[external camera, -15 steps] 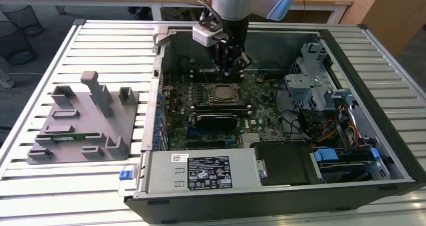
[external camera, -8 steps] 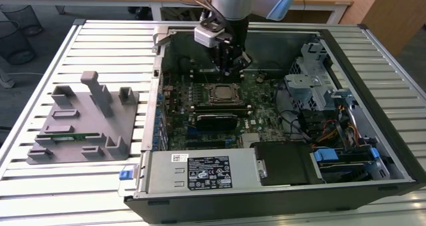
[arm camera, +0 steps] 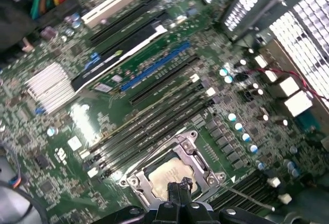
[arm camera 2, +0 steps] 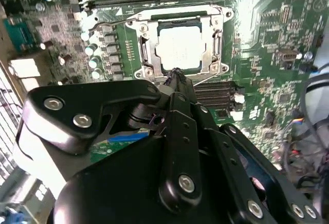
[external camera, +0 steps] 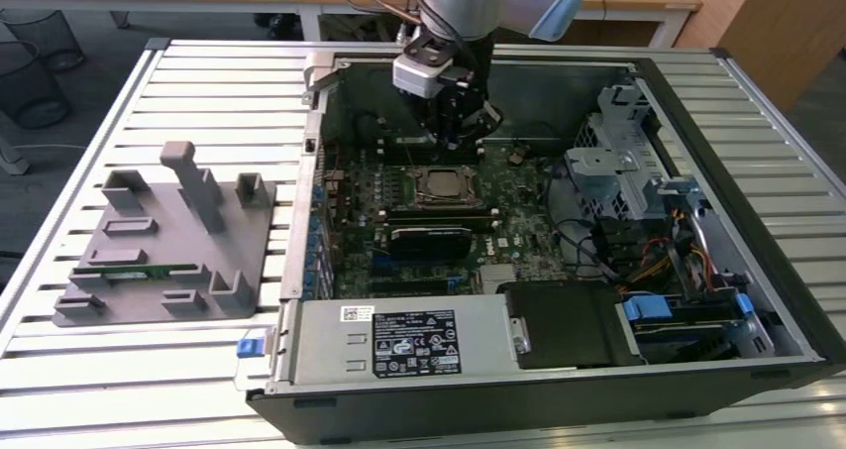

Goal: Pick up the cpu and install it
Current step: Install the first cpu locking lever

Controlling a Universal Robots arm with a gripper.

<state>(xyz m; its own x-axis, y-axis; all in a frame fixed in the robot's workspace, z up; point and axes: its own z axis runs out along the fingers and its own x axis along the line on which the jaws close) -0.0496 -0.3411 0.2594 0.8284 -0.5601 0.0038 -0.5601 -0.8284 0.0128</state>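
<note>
The cpu, a silver-topped square chip, lies flat in the metal-framed socket on the motherboard inside the open computer case. It shows in both wrist views too, cpu and cpu. My gripper hangs above the board, just behind the socket toward the back of the case. Its black fingertips are pressed together with nothing between them, and the gripper hovers near the chip's edge without touching it.
A grey holder with a green memory stick stands on the slatted table at the exterior view's left. Inside the case are the power supply, drive cage, loose cables, memory slots and a finned heatsink.
</note>
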